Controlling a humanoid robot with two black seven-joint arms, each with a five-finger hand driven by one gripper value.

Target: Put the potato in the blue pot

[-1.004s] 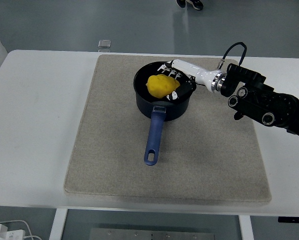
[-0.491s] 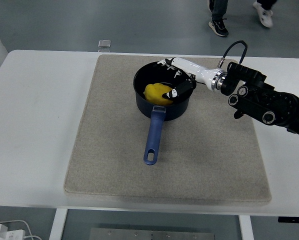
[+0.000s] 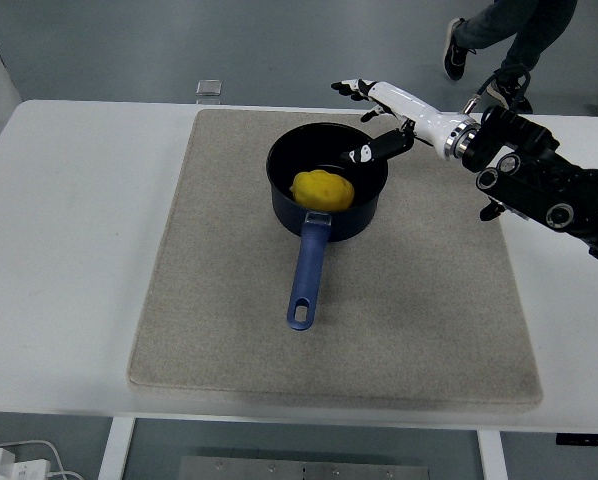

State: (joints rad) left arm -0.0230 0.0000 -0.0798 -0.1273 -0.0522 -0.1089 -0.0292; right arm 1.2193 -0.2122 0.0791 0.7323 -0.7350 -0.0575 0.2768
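Observation:
A yellow potato [image 3: 323, 188] lies inside the dark blue pot [image 3: 279, 190], which stands on the beige mat with its blue handle [image 3: 307, 268] pointing toward the near edge. My right hand [image 3: 369, 120] hovers above the pot's far right rim, its white fingers spread and its black thumb over the rim, holding nothing. The right arm [image 3: 539, 180] comes in from the right. The left arm is out of sight.
The beige mat [image 3: 209, 300] covers most of the white table [image 3: 69, 250]. A small clear box [image 3: 209, 88] sits at the far edge. A person's legs [image 3: 509, 40] pass behind the table at the top right.
The potato dropped from my right hand into the pot. The hand rose up and back to the right, away from the pot.

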